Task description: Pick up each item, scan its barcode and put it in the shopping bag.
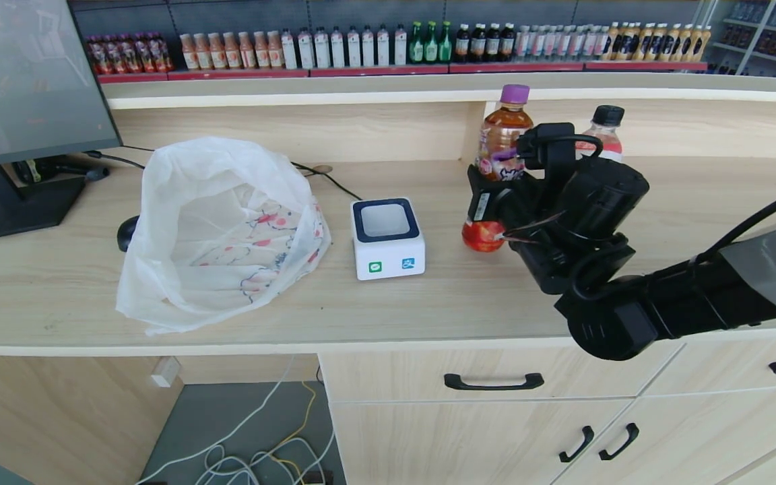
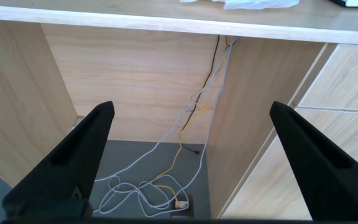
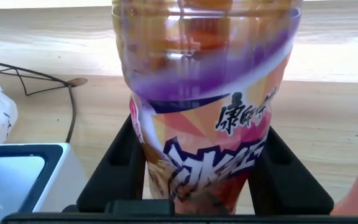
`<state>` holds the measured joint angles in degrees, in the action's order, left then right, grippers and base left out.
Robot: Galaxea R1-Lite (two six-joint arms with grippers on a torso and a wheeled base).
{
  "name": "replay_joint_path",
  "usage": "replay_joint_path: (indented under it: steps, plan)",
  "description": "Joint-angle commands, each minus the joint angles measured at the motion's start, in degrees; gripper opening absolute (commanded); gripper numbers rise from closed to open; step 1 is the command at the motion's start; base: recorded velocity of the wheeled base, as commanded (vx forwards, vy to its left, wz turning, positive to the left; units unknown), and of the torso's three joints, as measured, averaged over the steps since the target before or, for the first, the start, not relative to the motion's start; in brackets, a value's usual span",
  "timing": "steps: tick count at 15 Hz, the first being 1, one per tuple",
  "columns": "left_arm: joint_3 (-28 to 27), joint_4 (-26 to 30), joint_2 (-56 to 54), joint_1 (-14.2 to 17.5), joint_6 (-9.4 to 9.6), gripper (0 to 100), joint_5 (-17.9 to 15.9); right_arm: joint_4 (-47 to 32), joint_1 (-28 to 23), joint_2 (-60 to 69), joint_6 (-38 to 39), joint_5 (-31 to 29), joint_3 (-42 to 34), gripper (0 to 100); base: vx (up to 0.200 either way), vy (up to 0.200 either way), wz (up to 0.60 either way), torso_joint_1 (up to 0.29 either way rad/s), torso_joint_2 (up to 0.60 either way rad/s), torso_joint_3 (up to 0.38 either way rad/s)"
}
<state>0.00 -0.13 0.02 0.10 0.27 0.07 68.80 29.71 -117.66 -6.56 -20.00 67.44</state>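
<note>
Closest up, the right pincer [image 3: 201,183] is clamped on the purple-capped bottle [image 3: 210,93], with one finger on each side of its label. That wrist view cuts off the cap and base. From the head view I cannot tell whether the bottle's red base rests on the bench [image 1: 428,303] or hangs just above it. Just behind the pincer stands a black-capped bottle [image 1: 605,131], mostly hidden by my arm. The scanner [image 1: 388,236] sits near the pincer's left side, and the shopping bag [image 1: 219,229] lies open beyond it. A dark rounded thing [image 1: 126,232] peeks out from behind the bag, too hidden for me to name. My left pincer [image 2: 191,124] hangs below the bench edge with its jaws spread wide, above loose cables [image 2: 160,180] on the floor.
</note>
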Motion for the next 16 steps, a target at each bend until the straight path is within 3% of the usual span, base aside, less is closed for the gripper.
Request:
replay_joint_path:
  steps: [1,6,16]
  plan:
    - [0.0,0.0,0.0,0.0,0.0,100,0.0,0.0,0.4,2.3,0.0,0.0,-0.7,0,0.0,0.0,0.0,0.0,0.0,0.0]
    - [0.0,0.0,0.0,0.0,0.0,100,0.0,-0.2,3.3,8.9,-0.1,0.0,-6.5,0,0.0,0.0,0.0,0.0,0.0,0.0]
    - [0.0,0.0,0.0,0.0,0.0,100,0.0,-0.2,13.9,27.6,-2.7,-3.4,-23.6,0,0.0,0.0,0.0,0.0,0.0,0.0]
